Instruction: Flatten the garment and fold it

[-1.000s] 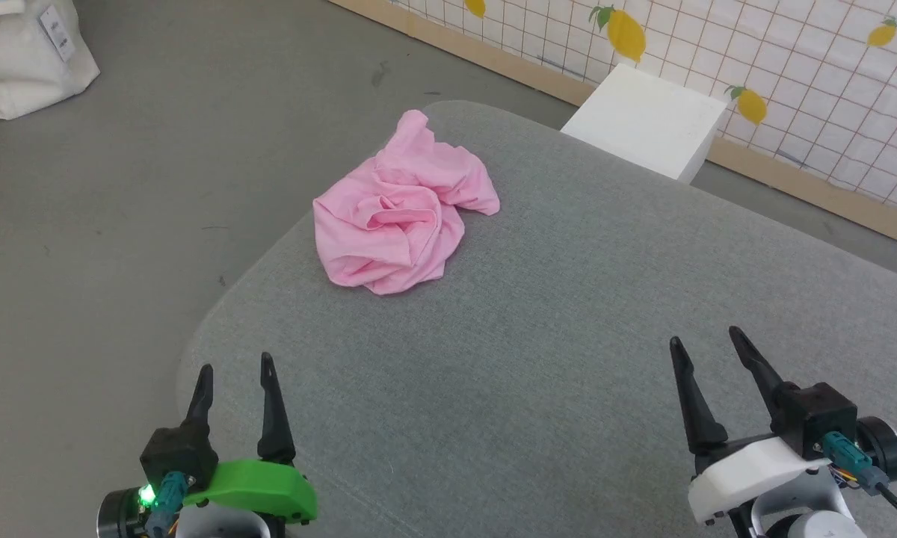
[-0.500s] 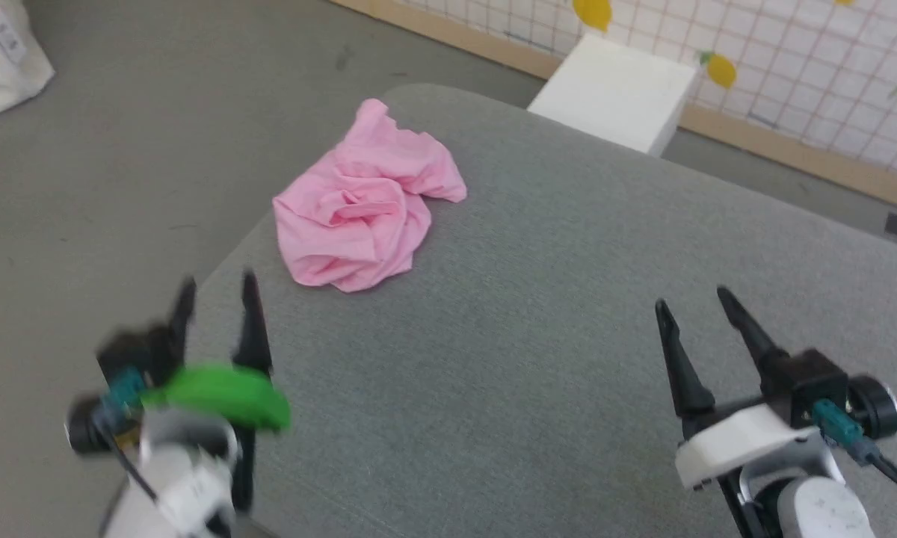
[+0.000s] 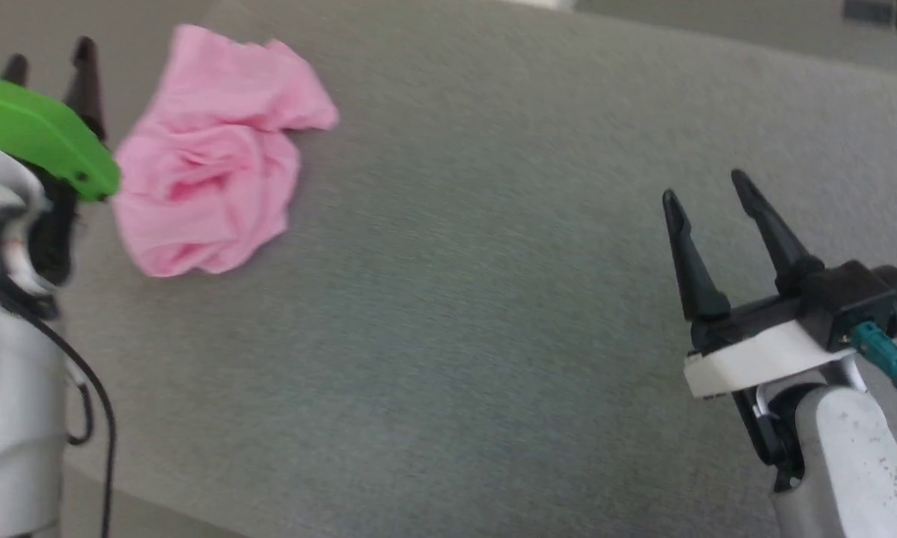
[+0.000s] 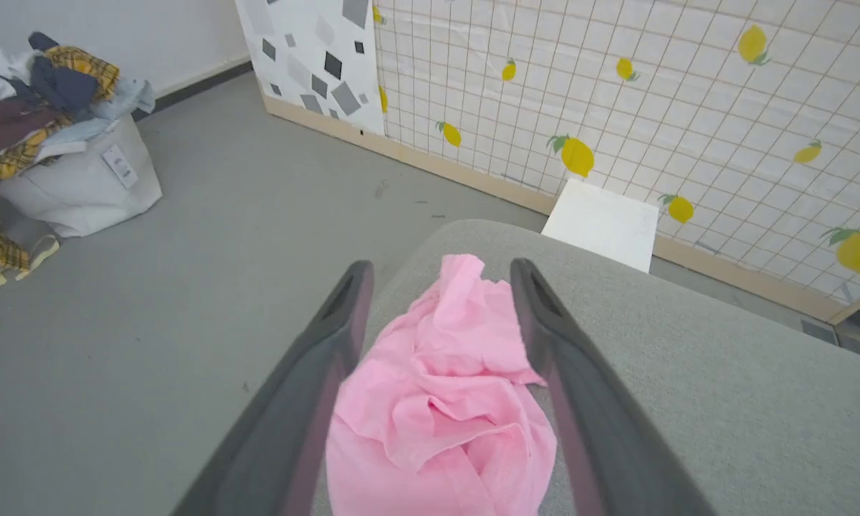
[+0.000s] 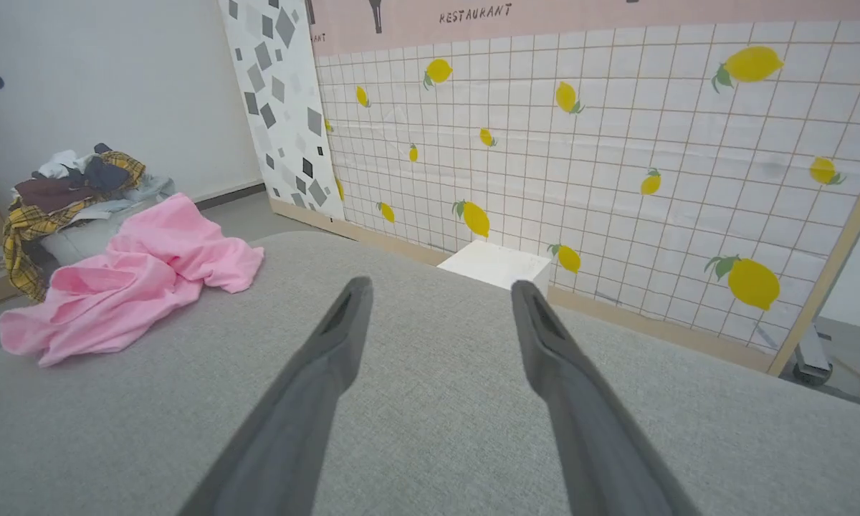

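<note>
The garment (image 3: 209, 157) is a crumpled light-pink heap near the far left corner of the grey cushioned table (image 3: 493, 314); no label shows. My left gripper (image 3: 48, 63) hangs open above the table's left edge, just left of the heap. In the left wrist view the garment (image 4: 437, 401) lies below and between the spread fingers (image 4: 330, 344), not touching them. My right gripper (image 3: 706, 187) is open over the table's right part, far from the cloth. The right wrist view has the garment (image 5: 129, 279) at the left, well off its fingers (image 5: 545, 344).
A white box (image 4: 602, 222) stands on the floor past the table's far edge, before a lemon-patterned grid wall (image 4: 652, 93). A white bag heaped with clothes (image 4: 57, 165) sits on the grey floor at the far left.
The head camera has tilted down and swung, shifting the whole picture. My left gripper has risen and gone forward to beside the garment. The right gripper also moved forward a little. The garment lies as before.
</note>
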Controlling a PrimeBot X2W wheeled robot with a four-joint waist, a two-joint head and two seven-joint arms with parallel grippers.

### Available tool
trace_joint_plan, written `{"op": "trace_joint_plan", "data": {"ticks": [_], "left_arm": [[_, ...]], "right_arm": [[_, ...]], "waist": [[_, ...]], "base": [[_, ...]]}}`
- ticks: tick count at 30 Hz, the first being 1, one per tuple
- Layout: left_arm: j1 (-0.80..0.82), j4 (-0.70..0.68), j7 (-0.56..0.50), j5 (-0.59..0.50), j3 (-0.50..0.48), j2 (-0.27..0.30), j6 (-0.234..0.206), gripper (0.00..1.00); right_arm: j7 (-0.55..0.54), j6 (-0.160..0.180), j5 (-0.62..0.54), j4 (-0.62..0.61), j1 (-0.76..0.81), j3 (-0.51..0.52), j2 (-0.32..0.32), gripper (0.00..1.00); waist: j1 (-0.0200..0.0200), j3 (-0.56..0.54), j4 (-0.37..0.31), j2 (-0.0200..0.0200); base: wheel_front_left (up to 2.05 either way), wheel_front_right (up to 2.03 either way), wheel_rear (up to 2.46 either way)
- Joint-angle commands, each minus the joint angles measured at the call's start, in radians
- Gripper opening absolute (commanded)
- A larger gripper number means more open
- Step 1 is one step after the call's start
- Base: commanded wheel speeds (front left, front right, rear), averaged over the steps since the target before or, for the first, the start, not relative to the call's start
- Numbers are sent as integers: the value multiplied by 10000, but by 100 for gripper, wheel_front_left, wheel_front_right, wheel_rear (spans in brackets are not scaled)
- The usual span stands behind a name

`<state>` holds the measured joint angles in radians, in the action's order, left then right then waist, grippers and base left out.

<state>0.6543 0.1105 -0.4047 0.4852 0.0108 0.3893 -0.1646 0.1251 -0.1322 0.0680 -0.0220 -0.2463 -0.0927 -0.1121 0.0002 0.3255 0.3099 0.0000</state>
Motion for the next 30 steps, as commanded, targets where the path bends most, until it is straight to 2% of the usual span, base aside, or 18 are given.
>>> {"op": "trace_joint_plan", "data": {"ticks": [1, 7, 14, 15, 16, 17, 18, 21, 25, 29, 30], "left_arm": [[271, 28, -581, 224, -148, 187, -186, 100], [249, 30, -2662, 768, -832, 589, -1245, 100], [-930, -274, -4336, 925, -1489, 778, -2741, 100], [-1190, -379, -4558, 923, -1498, 771, -2898, 89], [-1388, -469, -4703, 907, -1497, 780, -2995, 45], [-1605, -573, -4809, 850, -1498, 859, -3050, 11], [-1738, -653, -4770, 792, -1523, 913, -3071, 0], [-1994, -931, -3882, 326, -1678, 1154, -3055, 0], [-1900, -1036, -1626, -471, -1838, 1422, -2775, 0], [-1608, -835, 808, -1134, -1694, 1679, -2162, 0], [-1279, -593, 2266, -1444, -1356, 1816, -1570, 0]], "right_arm": [[185, 15, 123, 122, -261, -20, -46, 100], [697, 15, 409, 651, -777, -90, 19, 100], [1034, 15, 582, 1227, -1062, -179, 20, 100], [1069, 15, 591, 1315, -1080, -164, 20, 100], [1096, 15, 591, 1377, -1088, -149, 22, 100], [1125, 15, 584, 1440, -1095, -130, 27, 100], [1146, 15, 574, 1499, -1091, -115, 33, 100], [1200, 15, 509, 1669, -1003, -92, 72, 100], [1238, 15, 411, 1946, -749, 4, 115, 100], [1219, 15, 265, 2164, -302, 160, 229, 100], [1125, 15, 131, 2276, 141, 320, 341, 100]], "waist": [[-2, 3165, -3019, 0], [-2, 3907, -3732, 0], [-2, 3985, -4000, 0], [-2, 3902, -3994, 0], [-2, 3813, -3976, 0], [-2, 3693, -3943, 0], [-2, 3551, -3908, 0], [-2, 2939, -3764, 0], [-2, 1842, -3527, 0], [-2, 548, -3360, 0], [-2, -477, -3341, 0]], "base": [[0, 0, 0], [0, 0, 0], [0, 0, 0], [0, 0, 0], [0, 0, 0], [0, 0, 0], [0, 0, 0], [0, 0, 0], [0, 0, 0], [0, 0, 0], [0, 0, 0]]}}
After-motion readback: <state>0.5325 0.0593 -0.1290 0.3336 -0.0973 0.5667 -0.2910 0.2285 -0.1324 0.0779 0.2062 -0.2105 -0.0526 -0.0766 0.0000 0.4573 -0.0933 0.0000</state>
